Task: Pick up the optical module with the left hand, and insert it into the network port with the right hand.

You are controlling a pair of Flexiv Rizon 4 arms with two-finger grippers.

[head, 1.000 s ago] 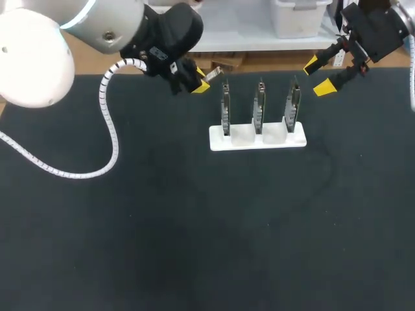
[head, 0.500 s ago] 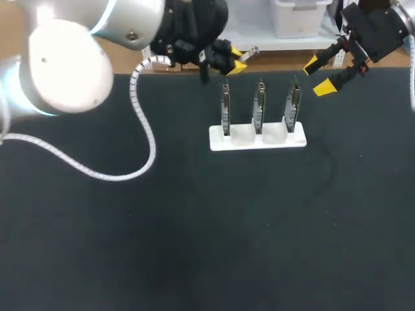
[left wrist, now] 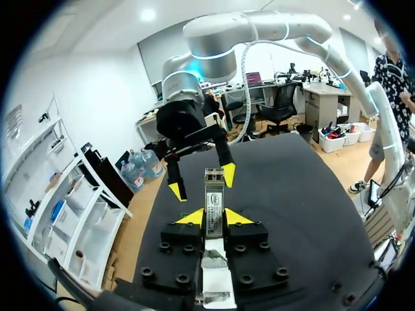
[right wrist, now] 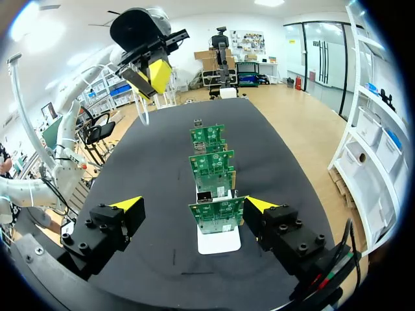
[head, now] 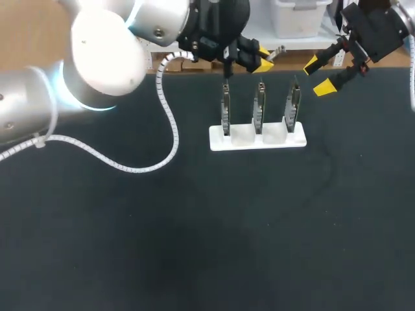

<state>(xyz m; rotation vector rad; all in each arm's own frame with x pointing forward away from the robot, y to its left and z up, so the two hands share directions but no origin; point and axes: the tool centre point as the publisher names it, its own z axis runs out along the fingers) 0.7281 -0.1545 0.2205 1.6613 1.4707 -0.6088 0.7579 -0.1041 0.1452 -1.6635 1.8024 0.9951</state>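
A slim silver optical module (left wrist: 214,206) sticks out between the yellow tips of my left gripper (left wrist: 214,217), which is shut on it. In the head view that gripper (head: 262,61) hangs at the table's far edge, behind the left and middle circuit boards, with the module's tip (head: 278,49) pointing right. Three upright green circuit boards (head: 259,105) stand in a white holder (head: 257,137). My right gripper (head: 320,76) is open, above and to the right of the right-hand board. In the right wrist view the nearest board (right wrist: 216,215) stands just ahead of the open fingers (right wrist: 127,204).
The black mat (head: 194,227) covers the table in front of the holder. My left arm's white cable (head: 165,110) loops over the mat left of the boards. The two grippers face each other across the row of boards.
My left arm has swung right along the far edge with the module, from left of the boards to behind them. The right arm has not moved.
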